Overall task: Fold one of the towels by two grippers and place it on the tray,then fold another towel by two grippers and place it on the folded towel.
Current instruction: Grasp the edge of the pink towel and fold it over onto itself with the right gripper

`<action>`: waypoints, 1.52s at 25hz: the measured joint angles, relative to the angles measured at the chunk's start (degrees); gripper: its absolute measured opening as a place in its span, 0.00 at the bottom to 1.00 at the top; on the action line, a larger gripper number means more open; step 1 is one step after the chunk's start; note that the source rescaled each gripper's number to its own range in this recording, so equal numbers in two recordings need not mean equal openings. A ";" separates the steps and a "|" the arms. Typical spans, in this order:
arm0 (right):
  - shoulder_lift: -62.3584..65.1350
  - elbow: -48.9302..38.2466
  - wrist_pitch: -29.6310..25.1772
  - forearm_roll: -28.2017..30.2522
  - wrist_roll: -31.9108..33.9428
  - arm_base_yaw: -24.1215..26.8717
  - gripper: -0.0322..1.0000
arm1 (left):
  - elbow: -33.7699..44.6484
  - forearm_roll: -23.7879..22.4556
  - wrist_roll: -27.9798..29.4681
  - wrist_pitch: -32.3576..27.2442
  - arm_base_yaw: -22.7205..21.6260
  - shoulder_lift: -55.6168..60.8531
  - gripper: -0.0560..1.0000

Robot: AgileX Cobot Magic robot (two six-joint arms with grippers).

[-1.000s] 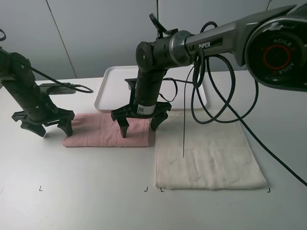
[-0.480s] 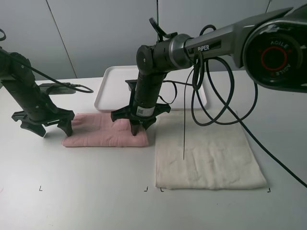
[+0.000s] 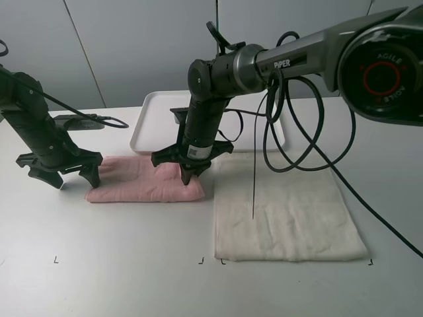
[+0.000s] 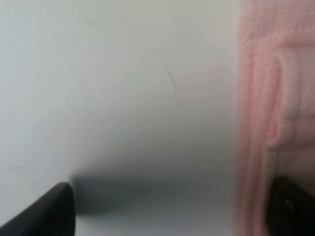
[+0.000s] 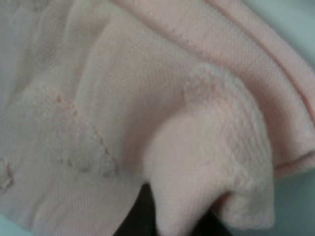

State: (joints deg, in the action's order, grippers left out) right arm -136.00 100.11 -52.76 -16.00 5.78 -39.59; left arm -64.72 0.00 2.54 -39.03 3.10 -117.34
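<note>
A pink towel [image 3: 142, 179], folded into a long strip, lies on the table in front of the white tray [image 3: 155, 119]. A cream towel [image 3: 284, 211] lies flat to its right. My right gripper [image 3: 188, 177] has reached across and is shut on the pink towel's right end; the right wrist view shows a bunched fold of the towel [image 5: 206, 162] pinched over a dark finger [image 5: 140, 211]. My left gripper [image 3: 65, 178] is open at the towel's left end. In the left wrist view [image 4: 172, 211] one fingertip is on bare table and the other at the pink towel's edge [image 4: 275, 98].
A flat black device with a cable [image 3: 82, 121] lies at the back left. The right arm's black cables [image 3: 254, 191] hang over the cream towel. Small corner marks [image 3: 201, 260] are on the table near the front.
My right gripper went from open over the pink towel's right end to shut on it, bunching the cloth. The left gripper has not moved.
</note>
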 joint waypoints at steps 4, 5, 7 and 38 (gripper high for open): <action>2.52 -0.12 -1.13 -2.37 -2.43 0.00 0.09 | 0.00 0.00 0.00 0.00 0.00 0.00 0.99; 3.14 -0.12 -1.27 -3.38 -2.91 0.00 0.09 | 0.00 0.00 0.00 0.00 0.00 0.00 0.99; 4.35 -0.12 -1.27 -6.65 -4.61 0.00 0.09 | 0.00 0.00 0.00 0.00 0.00 0.00 0.99; -4.29 -0.36 10.90 -59.28 -31.02 -3.05 0.09 | 0.00 0.71 0.44 -0.35 0.00 0.00 0.99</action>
State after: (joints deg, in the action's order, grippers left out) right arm -140.29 99.74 -41.86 -75.28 -25.24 -42.64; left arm -64.72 0.71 2.98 -39.38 3.10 -117.34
